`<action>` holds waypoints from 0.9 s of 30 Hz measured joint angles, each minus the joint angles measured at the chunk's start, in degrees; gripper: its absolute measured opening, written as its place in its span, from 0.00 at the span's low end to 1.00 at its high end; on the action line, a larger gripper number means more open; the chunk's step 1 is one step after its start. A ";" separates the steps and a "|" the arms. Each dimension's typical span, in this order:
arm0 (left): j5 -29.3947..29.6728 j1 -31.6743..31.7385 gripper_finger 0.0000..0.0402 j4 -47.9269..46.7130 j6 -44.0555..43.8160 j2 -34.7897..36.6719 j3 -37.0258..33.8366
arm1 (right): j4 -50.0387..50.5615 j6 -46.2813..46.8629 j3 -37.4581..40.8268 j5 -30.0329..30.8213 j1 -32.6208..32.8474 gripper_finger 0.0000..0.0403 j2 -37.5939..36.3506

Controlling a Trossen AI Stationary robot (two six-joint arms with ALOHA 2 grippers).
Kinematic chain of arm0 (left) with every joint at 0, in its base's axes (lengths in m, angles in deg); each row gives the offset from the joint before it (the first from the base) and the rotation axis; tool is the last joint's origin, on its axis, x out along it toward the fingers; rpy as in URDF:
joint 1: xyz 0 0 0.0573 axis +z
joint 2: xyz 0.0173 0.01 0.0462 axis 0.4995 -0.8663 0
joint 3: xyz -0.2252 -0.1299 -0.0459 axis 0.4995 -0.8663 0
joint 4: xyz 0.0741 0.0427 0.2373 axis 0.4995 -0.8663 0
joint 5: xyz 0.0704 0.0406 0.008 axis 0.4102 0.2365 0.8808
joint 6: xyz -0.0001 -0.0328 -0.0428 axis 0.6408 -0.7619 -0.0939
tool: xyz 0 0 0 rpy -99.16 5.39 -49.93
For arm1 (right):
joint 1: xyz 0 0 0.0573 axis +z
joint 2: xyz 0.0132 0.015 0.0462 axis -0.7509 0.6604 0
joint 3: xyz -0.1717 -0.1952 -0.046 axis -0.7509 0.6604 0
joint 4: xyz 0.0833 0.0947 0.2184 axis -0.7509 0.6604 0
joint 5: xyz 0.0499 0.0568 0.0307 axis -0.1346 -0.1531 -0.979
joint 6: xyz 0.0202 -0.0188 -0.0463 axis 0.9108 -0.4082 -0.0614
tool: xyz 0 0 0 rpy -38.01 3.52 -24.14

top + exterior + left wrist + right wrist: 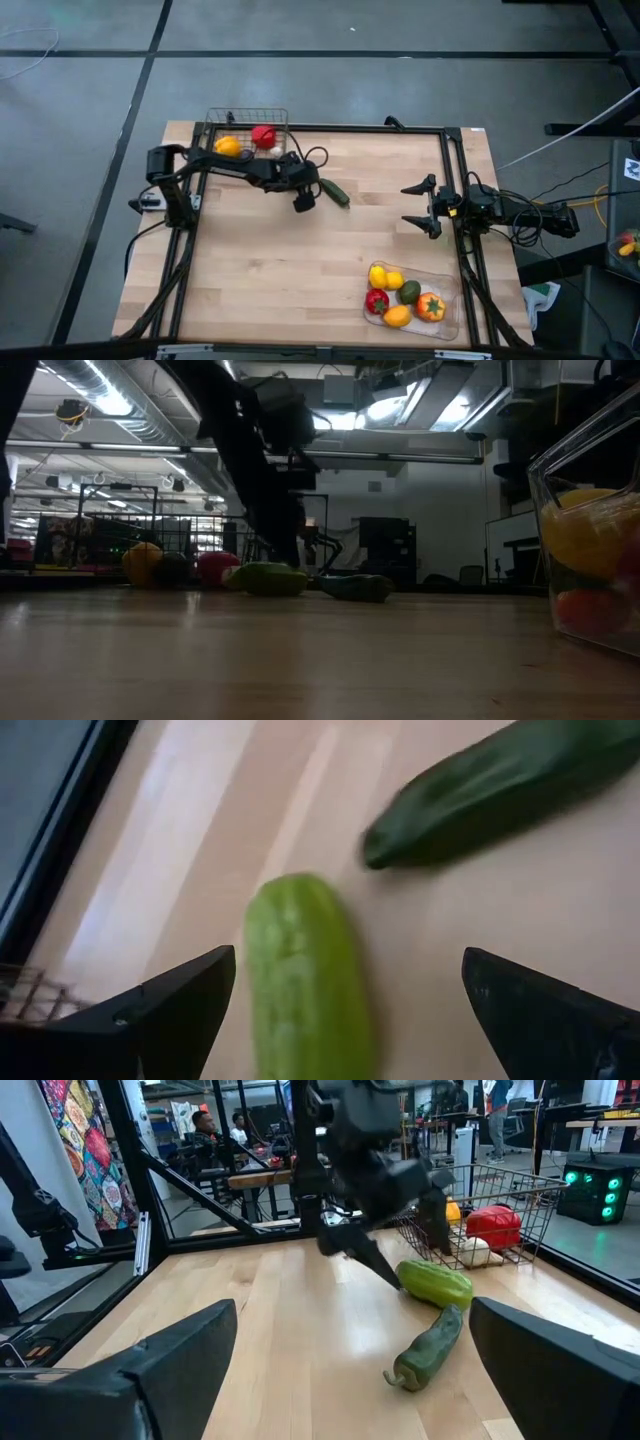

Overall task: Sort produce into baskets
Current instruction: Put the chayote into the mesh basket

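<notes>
Two dark jointed arms, tapered black fingers (170, 1010)

A light wooden table (300, 260) carries a wire-mesh basket (247, 120) at its far left corner and a clear plastic tray (447, 312) near its right front corner. Between them, nearer the basket, a light green vegetable (434, 1282), perhaps a squash, and a dark green pepper (425, 1348) lie just apart on the boards.

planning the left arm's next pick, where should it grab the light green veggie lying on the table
Grip the light green vegetable across its middle, coming straight down. It lies flat and long between the open left gripper fingers, so the narrow sides suit the jaws. The dark green pepper lies apart, probably clear.
</notes>
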 joint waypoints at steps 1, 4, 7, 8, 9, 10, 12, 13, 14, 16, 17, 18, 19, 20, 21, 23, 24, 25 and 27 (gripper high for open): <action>0.92 0.37 0.96 0.10 0.03 -0.72 0.00 | -0.01 0.00 0.00 0.00 -0.02 0.99 -0.01; 3.00 1.34 0.96 0.20 -0.08 -1.45 0.07 | -0.02 0.00 0.00 0.00 -0.01 0.99 -0.01; 3.17 2.34 0.96 0.17 0.23 -1.52 0.07 | 0.00 0.00 0.00 0.00 0.00 0.99 0.01; 3.17 2.66 0.96 0.20 0.28 -1.52 0.07 | 0.00 -0.01 -0.01 0.00 0.00 0.99 -0.01; 3.20 2.92 0.96 0.15 0.32 -1.52 0.07 | 0.00 0.00 0.00 0.00 0.00 0.99 -0.02; 3.19 3.13 0.96 0.15 0.41 -1.52 0.07 | 0.00 0.00 0.00 0.02 -0.02 0.99 0.00; 3.16 3.54 0.96 0.18 0.82 -1.69 0.09 | 0.00 0.00 0.00 0.00 -0.02 0.99 -0.02; 3.16 3.54 0.96 0.32 1.25 -1.96 0.09 | 0.00 -0.01 0.00 0.00 -0.01 0.99 -0.01; 3.10 3.56 0.96 0.30 1.36 -2.14 0.09 | 0.00 -0.01 0.00 0.00 -0.01 0.99 0.00; 1.81 3.54 0.96 0.27 1.51 -2.36 0.07 | 0.00 -0.02 0.00 0.00 -0.01 0.99 -0.02; 1.04 3.50 0.96 0.39 1.38 -2.47 0.09 | -0.01 0.00 0.00 0.01 -0.02 0.99 -0.01; 0.51 3.34 0.96 0.26 1.40 -2.64 0.09 | 0.00 0.00 0.00 0.00 -0.01 0.99 0.01; 0.28 3.10 0.96 0.14 1.41 -2.90 0.09 | -0.01 0.00 0.00 0.01 0.00 0.99 -0.02; 0.24 2.89 0.96 0.26 1.39 -3.30 0.09 | 0.00 0.00 -0.02 0.00 0.00 0.99 -0.02; 0.21 2.70 0.96 0.31 1.41 -3.43 0.09 | 0.00 0.00 0.00 0.00 -0.01 0.99 0.01; 0.16 2.66 0.96 0.09 1.43 -3.57 0.07 | 0.00 0.00 0.00 0.00 0.00 0.99 -0.02; 0.17 2.70 0.96 0.26 1.44 -3.85 0.07 | 0.00 0.00 0.00 0.02 -0.02 0.99 0.00; 0.07 2.71 0.96 0.30 1.48 -4.05 0.07 | 0.00 0.00 0.00 0.05 0.01 0.99 0.01; -0.99 2.73 0.96 -0.33 1.59 -4.39 0.00 | -0.01 0.00 0.00 0.07 -0.02 0.99 -0.02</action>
